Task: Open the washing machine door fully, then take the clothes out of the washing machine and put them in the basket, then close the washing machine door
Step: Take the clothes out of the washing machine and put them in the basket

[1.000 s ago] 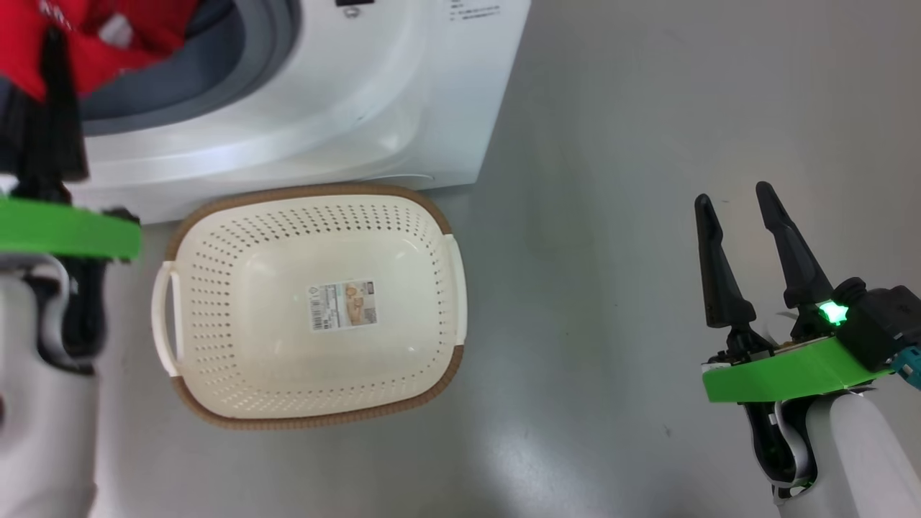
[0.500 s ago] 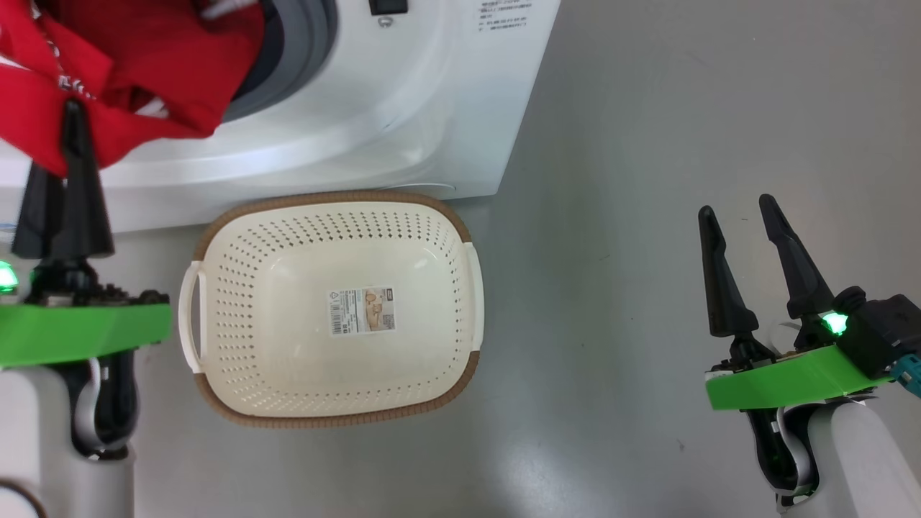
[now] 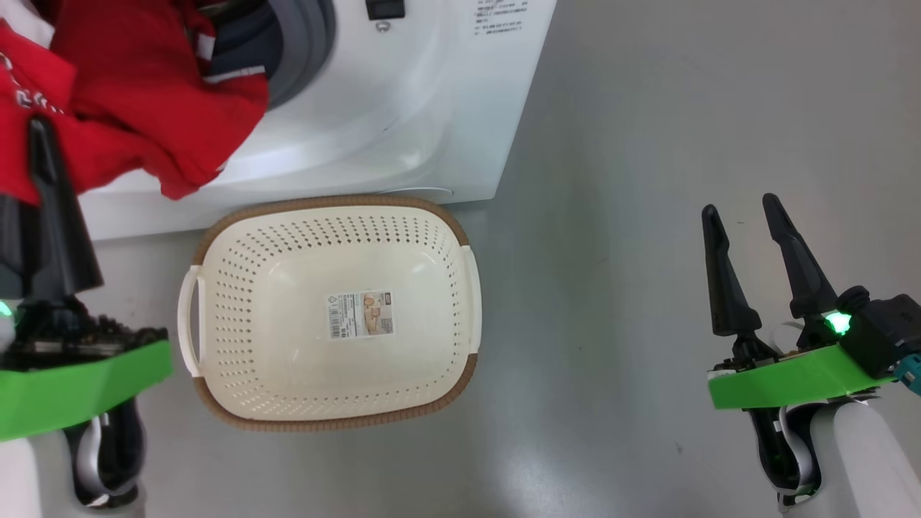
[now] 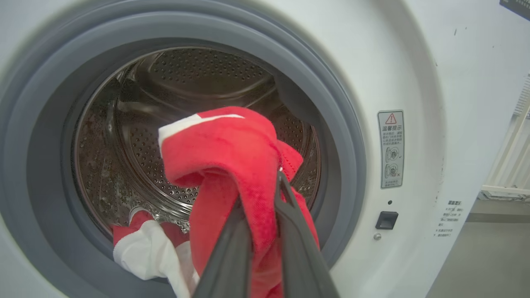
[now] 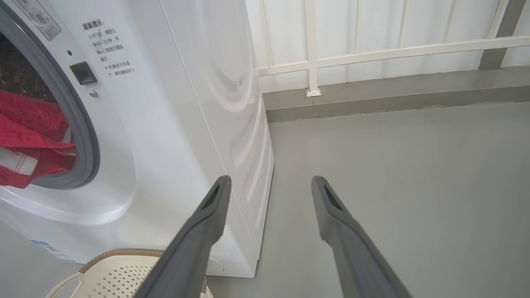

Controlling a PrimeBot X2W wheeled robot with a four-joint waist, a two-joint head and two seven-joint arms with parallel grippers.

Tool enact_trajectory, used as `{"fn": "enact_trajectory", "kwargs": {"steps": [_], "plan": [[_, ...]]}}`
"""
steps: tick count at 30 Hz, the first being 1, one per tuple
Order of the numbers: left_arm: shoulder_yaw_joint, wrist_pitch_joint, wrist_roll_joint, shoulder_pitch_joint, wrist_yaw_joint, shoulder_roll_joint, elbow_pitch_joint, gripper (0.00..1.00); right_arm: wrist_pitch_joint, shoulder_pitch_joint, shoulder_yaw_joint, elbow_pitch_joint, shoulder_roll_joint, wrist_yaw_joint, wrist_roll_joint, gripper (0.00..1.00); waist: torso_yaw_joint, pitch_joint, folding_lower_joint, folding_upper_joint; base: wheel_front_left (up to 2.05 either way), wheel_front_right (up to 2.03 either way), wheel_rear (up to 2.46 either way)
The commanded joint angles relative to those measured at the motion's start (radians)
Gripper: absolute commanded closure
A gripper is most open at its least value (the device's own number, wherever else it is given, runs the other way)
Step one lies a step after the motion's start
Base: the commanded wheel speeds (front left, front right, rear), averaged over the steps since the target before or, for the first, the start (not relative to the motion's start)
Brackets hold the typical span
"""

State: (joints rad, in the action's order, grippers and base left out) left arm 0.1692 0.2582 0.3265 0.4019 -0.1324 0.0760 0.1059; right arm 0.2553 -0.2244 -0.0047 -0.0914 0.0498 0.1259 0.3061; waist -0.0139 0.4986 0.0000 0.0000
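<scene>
Since half a second ago, the soft red fabric clothes (image 3: pixel 144 93) have been drawn further out of the perforated steel drum (image 4: pixel 198 82) and now hang lower over the front of the big white front-loading washing machine (image 3: pixel 403 122). They are clamped between the closed dark fingers of the left gripper (image 4: pixel 261 191). A red-and-white part is left lying on the grey rubber ring (image 4: pixel 331 124). White lettering (image 3: pixel 29 97) on the fabric cannot be read. A warning sticker (image 4: pixel 391 149) with a red triangle and Chinese characters is seen beside the opening. The cream perforated plastic basket (image 3: pixel 324 205), brown-rimmed, is set just in front of the machine, and its paper label (image 3: pixel 362 314) is printed too small to read. The right gripper (image 3: pixel 741 205) is held well apart over the grey floor (image 3: pixel 647 144), released, with its fingers spread.
</scene>
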Motion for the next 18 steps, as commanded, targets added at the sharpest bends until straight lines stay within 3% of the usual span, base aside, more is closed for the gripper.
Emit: {"fn": "enact_trajectory", "kwargs": {"steps": [1, 18], "plan": [[0.025, 0.004, -0.002, -0.027, 0.002, 0.017, 0.007, 1.0, 0.006, 0.016, 0.021, 0.025, 0.0, 0.005, 0.0, 0.0, -0.002, 0.0, 0.0, 0.0, 0.0, 0.0, 0.0], [-0.075, 0.004, -0.005, -0.059, 0.002, 0.036, -0.281, 1.0, 0.006, 0.001, 0.031, 0.034, 0.0, 0.005, 0.014, 0.0, -0.017, 0.043, 0.0, 0.0, 0.0, 0.0, 0.0]]}}
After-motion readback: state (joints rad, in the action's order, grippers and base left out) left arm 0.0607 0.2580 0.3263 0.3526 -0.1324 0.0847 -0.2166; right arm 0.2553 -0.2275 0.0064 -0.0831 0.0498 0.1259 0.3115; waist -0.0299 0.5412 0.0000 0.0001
